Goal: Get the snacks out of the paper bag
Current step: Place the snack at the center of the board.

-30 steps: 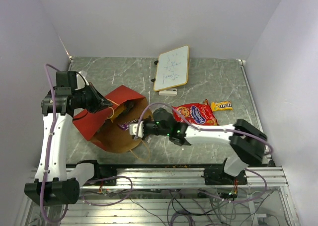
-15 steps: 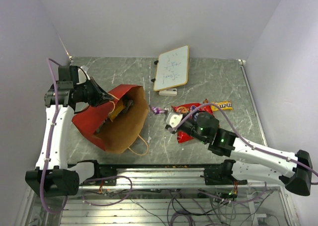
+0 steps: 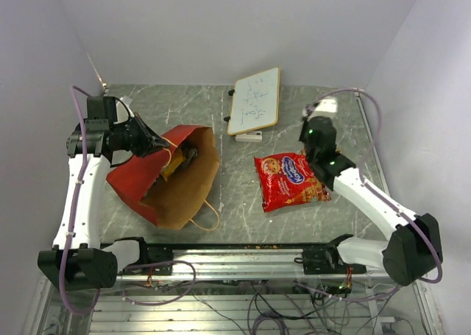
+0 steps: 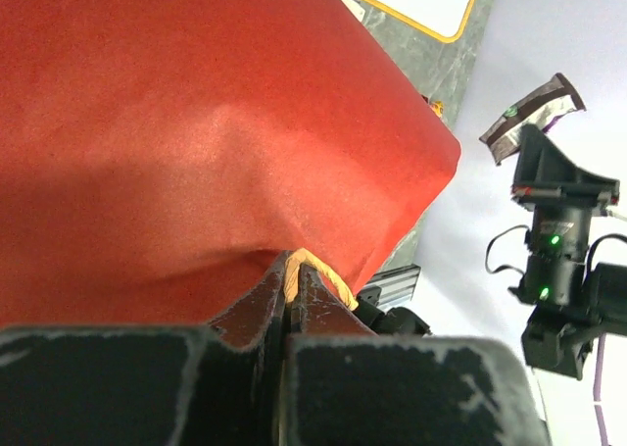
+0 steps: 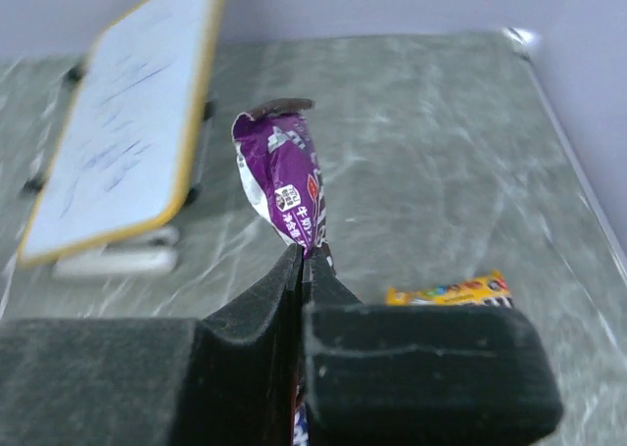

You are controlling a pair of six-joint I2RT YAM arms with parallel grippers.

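Note:
The paper bag [image 3: 176,191] lies on its side at the left, mouth facing right, with a yellow and a dark candy bar [image 3: 180,160] showing inside. My left gripper [image 3: 158,145] is shut on the bag's twisted paper handle [image 4: 328,277], against the bag's red side [image 4: 196,123]. The red cookie packet [image 3: 288,179] lies flat at centre right. My right gripper [image 5: 304,253] is shut on a purple candy bar [image 5: 284,176] and holds it raised over the table's right side; it also shows in the top view [image 3: 321,115]. A yellow candy packet [image 5: 451,292] lies below it.
A small whiteboard with a yellow frame [image 3: 255,101] stands tilted at the far centre, with a white block [image 3: 249,136] at its foot. Walls close in the table on the left, far and right sides. The right arm's wrist [image 3: 342,169] hangs over the cookie packet's right edge.
My right gripper pulled the purple candy bar out of the bag and carried it right and up to the far right. My left gripper kept holding the bag's handle.

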